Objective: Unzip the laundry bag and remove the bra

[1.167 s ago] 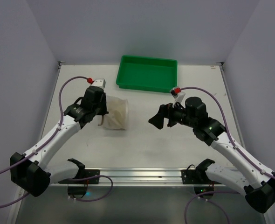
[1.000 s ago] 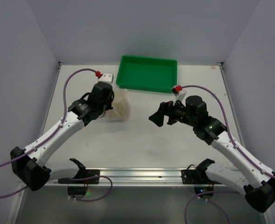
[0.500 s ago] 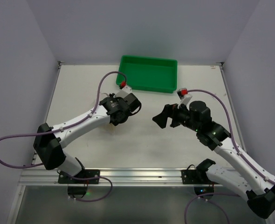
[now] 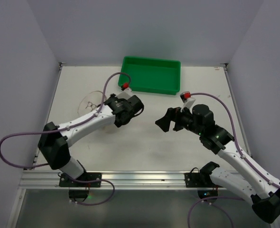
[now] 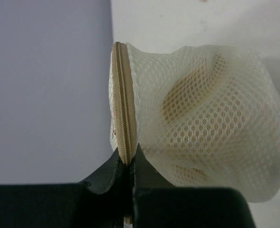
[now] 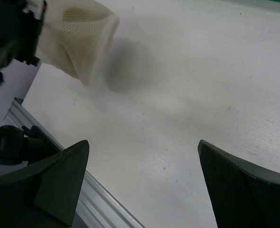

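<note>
While left jaws clamp, laundry bag (image 5: 201,128) lifted

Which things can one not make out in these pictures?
- Top view: the left gripper and its arm hide part of the laundry bag.
- Left wrist view: the zipper pull does not show; the gripper covers the rim's lower end.
- Both wrist views: the mesh blurs the tan contents; their shape is unclear.
</note>
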`<move>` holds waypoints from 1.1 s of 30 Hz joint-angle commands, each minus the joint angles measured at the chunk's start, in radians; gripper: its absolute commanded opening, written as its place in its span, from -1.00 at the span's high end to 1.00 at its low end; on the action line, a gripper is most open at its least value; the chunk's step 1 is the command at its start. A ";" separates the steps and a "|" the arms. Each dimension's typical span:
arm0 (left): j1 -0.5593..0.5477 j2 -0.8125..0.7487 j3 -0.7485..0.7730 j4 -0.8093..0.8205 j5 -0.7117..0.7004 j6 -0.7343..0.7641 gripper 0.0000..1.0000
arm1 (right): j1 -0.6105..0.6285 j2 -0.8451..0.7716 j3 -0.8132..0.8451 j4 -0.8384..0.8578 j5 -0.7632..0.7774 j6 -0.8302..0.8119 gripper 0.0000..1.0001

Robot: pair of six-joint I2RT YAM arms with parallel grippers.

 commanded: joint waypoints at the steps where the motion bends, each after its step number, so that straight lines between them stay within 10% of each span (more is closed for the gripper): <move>1: -0.082 0.131 0.075 0.048 0.032 -0.107 1.00 | 0.003 -0.030 -0.023 0.044 0.017 0.010 -0.97; 13: -0.289 0.260 0.135 0.324 0.337 -0.222 0.71 | 0.003 -0.174 -0.138 0.038 0.147 0.063 -0.97; 16: -0.322 0.240 0.137 0.370 0.359 -0.253 0.40 | 0.002 -0.225 -0.162 0.036 0.165 0.076 -0.97; 20: -0.326 0.168 0.138 0.398 0.396 -0.259 -0.71 | 0.003 -0.290 -0.184 0.033 0.168 0.082 -0.97; 25: -0.323 0.046 0.167 0.407 0.431 -0.227 -1.00 | 0.003 -0.309 -0.190 0.032 0.167 0.062 -0.97; 33: 0.092 -0.245 0.005 0.548 0.886 -0.117 -1.00 | 0.003 -0.249 -0.149 0.074 0.015 0.004 -0.97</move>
